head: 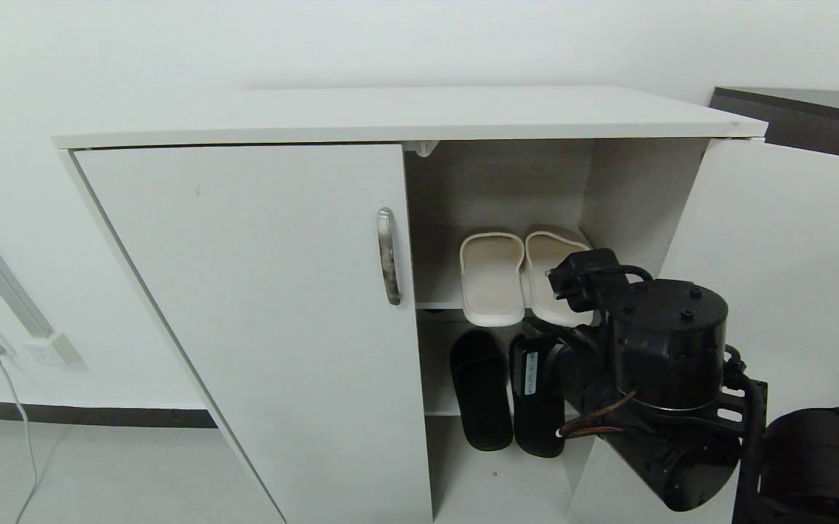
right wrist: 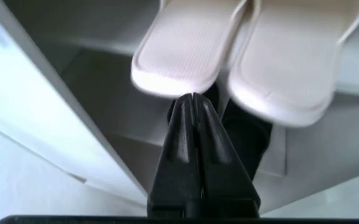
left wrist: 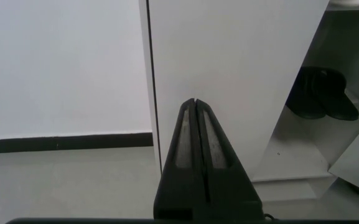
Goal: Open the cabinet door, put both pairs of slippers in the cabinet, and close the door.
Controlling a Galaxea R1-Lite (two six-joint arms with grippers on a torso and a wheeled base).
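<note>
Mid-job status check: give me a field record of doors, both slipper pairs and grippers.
right cabinet door: open
left cabinet door: closed
white slippers: upper shelf, side by side
black slippers: lower shelf, overhanging its front edge
right gripper: shut, empty, in front of the shelves
left gripper: shut, empty, facing the closed door
remaining: close the open door

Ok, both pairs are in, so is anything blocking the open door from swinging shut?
Yes: the right gripper and its arm sit in the opening before the black slippers. The white slippers' heels also overhang their shelf, possibly in the open door's path.
</note>
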